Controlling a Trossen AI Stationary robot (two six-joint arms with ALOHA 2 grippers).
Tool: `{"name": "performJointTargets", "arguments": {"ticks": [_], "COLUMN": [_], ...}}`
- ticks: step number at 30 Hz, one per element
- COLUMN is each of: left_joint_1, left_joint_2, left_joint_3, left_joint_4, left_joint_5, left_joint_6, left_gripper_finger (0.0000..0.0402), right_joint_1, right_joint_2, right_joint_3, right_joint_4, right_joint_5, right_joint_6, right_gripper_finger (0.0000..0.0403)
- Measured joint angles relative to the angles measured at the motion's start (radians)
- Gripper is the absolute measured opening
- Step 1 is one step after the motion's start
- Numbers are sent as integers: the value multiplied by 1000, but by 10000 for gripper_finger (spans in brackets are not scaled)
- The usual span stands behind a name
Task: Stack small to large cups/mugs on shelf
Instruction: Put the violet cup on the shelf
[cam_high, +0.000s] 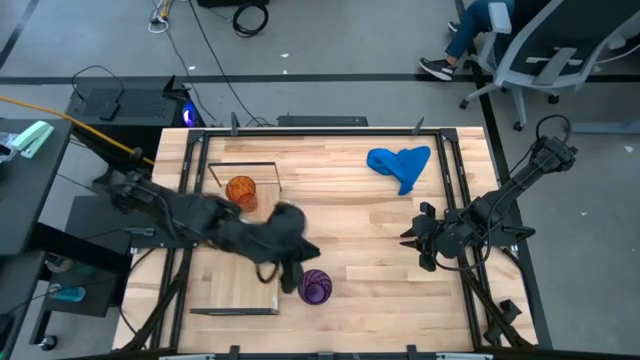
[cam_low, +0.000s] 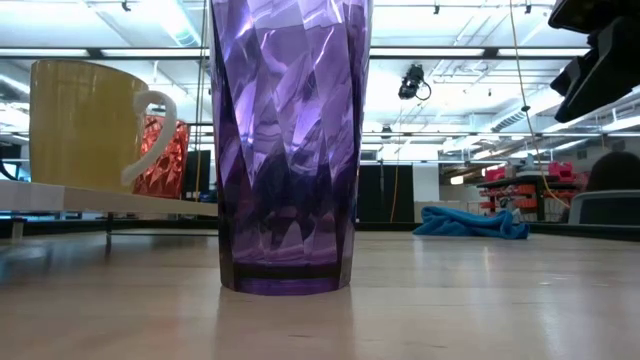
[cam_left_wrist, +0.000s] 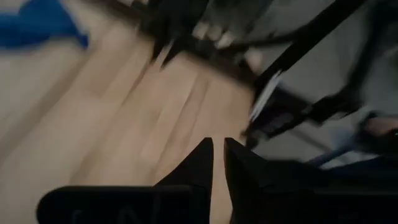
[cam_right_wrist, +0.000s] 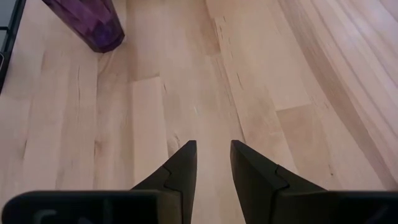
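Two cups on your shelf (cam_low: 100, 198) show low: mug (cam_low: 85, 125), orange cup (cam_low: 160, 155); faceted purple cup (cam_low: 290, 140) off it; left gripper (cam_left_wrist: 218, 163) nearly closed, right gripper (cam_right_wrist: 213, 163) slightly parted.

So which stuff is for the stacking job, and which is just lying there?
For the job: orange cup, mug, purple cup, shelf.
Just lying about: blue cloth.

Blue cloth (cam_high: 400, 165), crumpled, on plank tabletop (cam_high: 360, 250), well apart from right gripper (cam_high: 412, 238), toward far edge. Beyond table, past same gripper: office chair (cam_high: 545, 55) w/ a person's leg (cam_high: 455, 45) beside it. Cables (cam_high: 250, 15) on floor, prob. power leads.
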Motion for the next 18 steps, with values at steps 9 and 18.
{"name": "performJointTargets", "arguments": {"ticks": [9,18], "left_joint_1": [2,1], "left_joint_2": [203,256], "left_joint_3": [112,111], "left_joint_4": [-336,-334], "left_joint_5": [120,184], "left_joint_6": [-236,-186], "left_gripper_finger": [37,35], "right_joint_1": [0,0], "right_joint_2": [0,0], "right_joint_3": [0,0], "right_joint_4": [0,0], "right_joint_5": [-7,-7], "right_joint_6": [-1,-1], "right_gripper_finger": [105,105]}}
